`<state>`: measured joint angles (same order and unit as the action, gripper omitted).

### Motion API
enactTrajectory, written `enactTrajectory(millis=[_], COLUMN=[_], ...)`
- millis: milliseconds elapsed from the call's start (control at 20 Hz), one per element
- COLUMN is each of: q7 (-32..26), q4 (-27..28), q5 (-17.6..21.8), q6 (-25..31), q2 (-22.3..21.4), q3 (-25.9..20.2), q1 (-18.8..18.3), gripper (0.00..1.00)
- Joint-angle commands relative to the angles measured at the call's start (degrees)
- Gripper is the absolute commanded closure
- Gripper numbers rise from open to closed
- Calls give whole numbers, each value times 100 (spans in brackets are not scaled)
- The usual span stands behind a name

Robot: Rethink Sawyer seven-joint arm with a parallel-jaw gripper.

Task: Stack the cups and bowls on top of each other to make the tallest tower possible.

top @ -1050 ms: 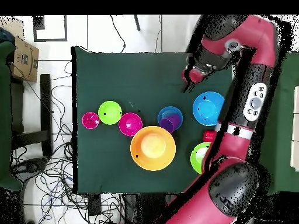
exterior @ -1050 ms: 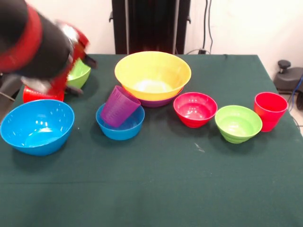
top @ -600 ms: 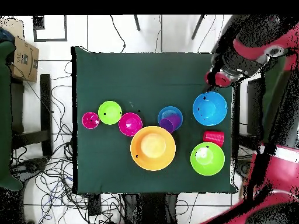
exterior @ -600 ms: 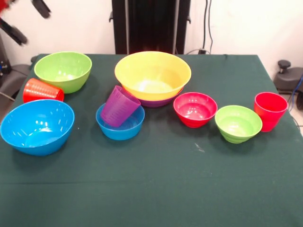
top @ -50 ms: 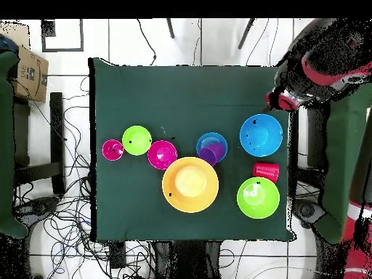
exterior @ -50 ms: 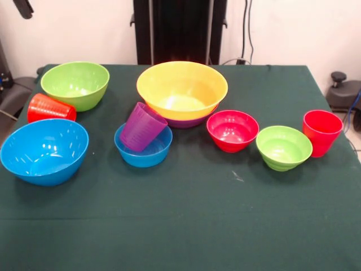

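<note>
The large yellow bowl [exterior @ -50 ms: 181, 87] [top @ -50 ms: 190, 184] sits nested in a purple bowl [exterior @ -50 ms: 189, 121]. A purple cup [exterior @ -50 ms: 142, 127] [top @ -50 ms: 208, 155] leans tilted inside the small blue bowl [exterior @ -50 ms: 143, 148] [top @ -50 ms: 211, 144]. One red cup [exterior @ -50 ms: 51, 107] [top @ -50 ms: 266, 171] lies on its side between the large green bowl [exterior @ -50 ms: 75, 84] [top @ -50 ms: 258, 197] and the large blue bowl [exterior @ -50 ms: 44, 151] [top @ -50 ms: 261, 135]. A red-pink bowl [exterior @ -50 ms: 232, 130] [top @ -50 ms: 162, 155], a small green bowl [exterior @ -50 ms: 284, 147] [top @ -50 ms: 136, 140] and an upright red cup [exterior @ -50 ms: 321, 131] [top @ -50 ms: 112, 150] stand in a row. My gripper [top @ -50 ms: 280, 98] [exterior @ -50 ms: 23, 7] hangs over the table near its edge, holding nothing visible.
The dark green table [exterior @ -50 ms: 186, 226] [top @ -50 ms: 182, 94] has wide bare cloth on the half away from the robot. A cardboard box [top @ -50 ms: 27, 73] and cables lie on the floor beside it. A black foot of a stand shows off one corner.
The arm has swung further away from the large blue bowl and towards the table's side; only a dark tip remains in the front view. The cups and bowls have not moved.
</note>
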<state>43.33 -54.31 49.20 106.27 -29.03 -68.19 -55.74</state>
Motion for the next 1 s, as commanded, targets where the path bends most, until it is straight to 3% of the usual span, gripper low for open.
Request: enactTrajectory(millis=[50, 250, 450, 750, 1000], q7=[558, 657, 914, 637, 960], q4=[-804, -845, -662, -688, -779], q5=[-67, -173, -448, -634, -1047], q6=[-517, -718, -459, -155, -425], q2=[-87, -44, 59, -18, -18], q3=[971, 1112, 1245, 1513, 1611], q1=[289, 345, 535, 733, 781], gripper=[0, 0, 0, 0, 0])
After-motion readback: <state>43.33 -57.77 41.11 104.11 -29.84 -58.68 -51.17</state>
